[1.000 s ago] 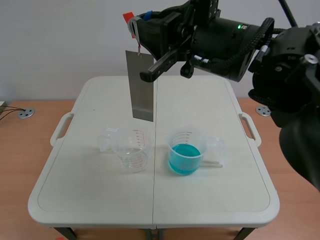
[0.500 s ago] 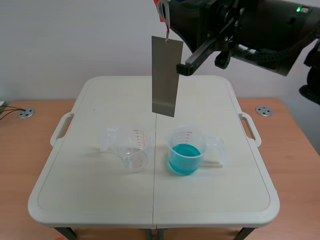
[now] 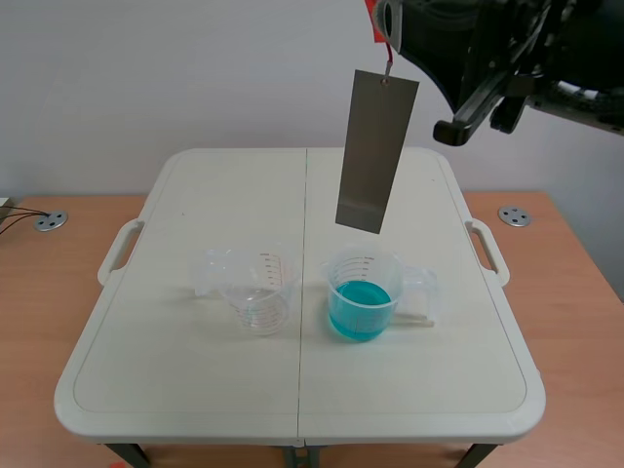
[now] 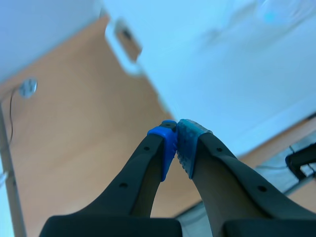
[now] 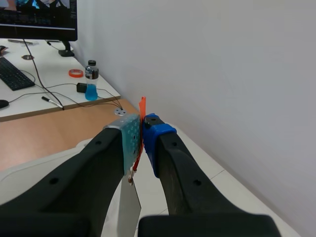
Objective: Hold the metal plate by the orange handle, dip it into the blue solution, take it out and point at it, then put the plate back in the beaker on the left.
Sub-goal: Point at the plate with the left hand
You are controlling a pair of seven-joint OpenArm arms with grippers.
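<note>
The right arm reached in high across the top of the scene, its jaws clamped on the orange handle. In the right wrist view the handle stood pinched between the two dotted pads, with the top of the plate dangling just below.

The metal plate hung from the handle in the air, tilted a little. Its lower edge was well above the bench and roughly over the right-hand beaker, which held the blue solution. A clear beaker stood just beside it on the left, with no blue in it.

The left jaws were pressed together on nothing, their blue pads touching, off beyond the bench's edge.

The step in hand looked like carrying the plate to the dip; the plate appeared dry and not yet lowered. The next move would likely call for steadying the hanging plate, centring its lower edge over the beaker mouth and lowering it straight down without knocking the rim.
</note>
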